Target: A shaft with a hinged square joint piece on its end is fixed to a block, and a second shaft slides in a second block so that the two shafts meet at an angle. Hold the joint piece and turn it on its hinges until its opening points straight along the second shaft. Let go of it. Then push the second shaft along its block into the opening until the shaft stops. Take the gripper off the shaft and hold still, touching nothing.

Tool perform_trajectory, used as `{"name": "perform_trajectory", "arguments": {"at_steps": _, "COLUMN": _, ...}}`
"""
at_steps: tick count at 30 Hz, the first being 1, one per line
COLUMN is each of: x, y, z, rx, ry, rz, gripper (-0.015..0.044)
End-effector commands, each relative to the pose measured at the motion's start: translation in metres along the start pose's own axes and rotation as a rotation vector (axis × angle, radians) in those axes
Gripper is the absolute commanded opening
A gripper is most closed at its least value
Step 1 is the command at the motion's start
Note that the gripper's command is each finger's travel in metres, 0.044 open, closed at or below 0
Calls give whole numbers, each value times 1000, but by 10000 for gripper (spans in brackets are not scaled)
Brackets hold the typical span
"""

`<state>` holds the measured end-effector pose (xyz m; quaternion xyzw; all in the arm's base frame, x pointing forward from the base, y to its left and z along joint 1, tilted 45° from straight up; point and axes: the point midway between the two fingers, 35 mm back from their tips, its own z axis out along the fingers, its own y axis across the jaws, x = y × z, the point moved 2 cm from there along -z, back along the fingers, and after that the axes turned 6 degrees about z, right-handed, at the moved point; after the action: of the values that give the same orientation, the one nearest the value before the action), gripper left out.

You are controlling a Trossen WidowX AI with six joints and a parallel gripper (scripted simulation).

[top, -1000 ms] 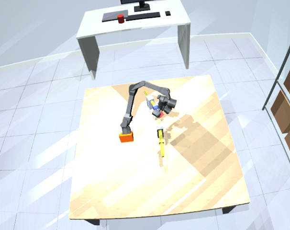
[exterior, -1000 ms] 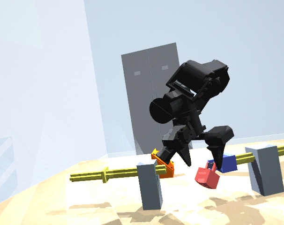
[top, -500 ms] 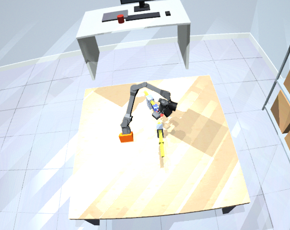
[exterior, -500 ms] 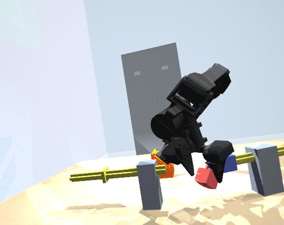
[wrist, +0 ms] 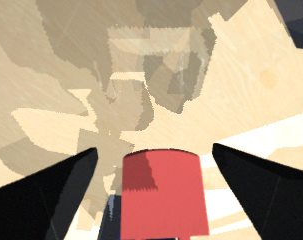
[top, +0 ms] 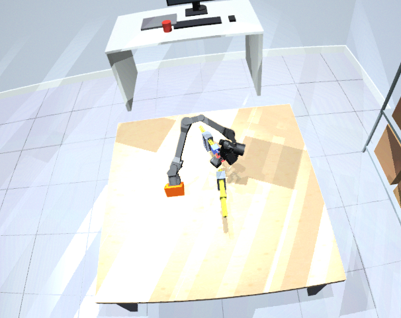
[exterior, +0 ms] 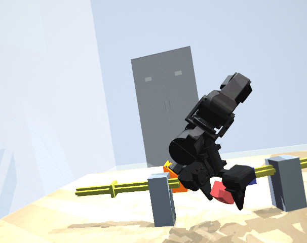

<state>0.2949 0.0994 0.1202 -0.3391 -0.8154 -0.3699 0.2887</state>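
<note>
The red joint piece (top: pixel 218 156) (exterior: pixel 221 193) (wrist: pixel 163 197) hangs tilted downward off the blue hinge part (top: pixel 215 148) (exterior: pixel 253 180) on the end of the fixed yellow shaft (top: pixel 202 128) (exterior: pixel 264 170). That shaft sits in the first grey block (top: pixel 206 136) (exterior: pixel 291 183). My gripper (exterior: pixel 225 204) (wrist: pixel 155 150) is open, with its fingers on either side of the red piece; the wrist view shows a gap on both sides. The second yellow shaft (top: pixel 223 206) (exterior: pixel 96 190) lies through the second grey block (top: pixel 221 175) (exterior: pixel 161 201), its near end apart from the joint piece. The joint's opening is hidden.
The arm's orange base (top: pixel 174 189) stands on the wooden table (top: pixel 142 253), left of the blocks. The arm reaches down between the two blocks. A collar (exterior: pixel 113 189) sits on the second shaft, outside its block.
</note>
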Motion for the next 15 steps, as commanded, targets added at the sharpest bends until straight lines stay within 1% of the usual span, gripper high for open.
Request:
{"name": "perform_trajectory", "arguments": {"at_steps": 1, "x": 1, "y": -1, "z": 7, "rx": 0, "ry": 5, "rz": 8, "gripper": 440}}
{"name": "perform_trajectory", "arguments": {"at_steps": 11, "x": 1, "y": -1, "z": 21, "rx": -1, "ry": 7, "rz": 7, "gripper": 440}}
{"name": "perform_trajectory", "arguments": {"at_steps": 15, "x": 1, "y": -1, "z": 21, "rx": -1, "ry": 7, "rz": 7, "gripper": 335}}
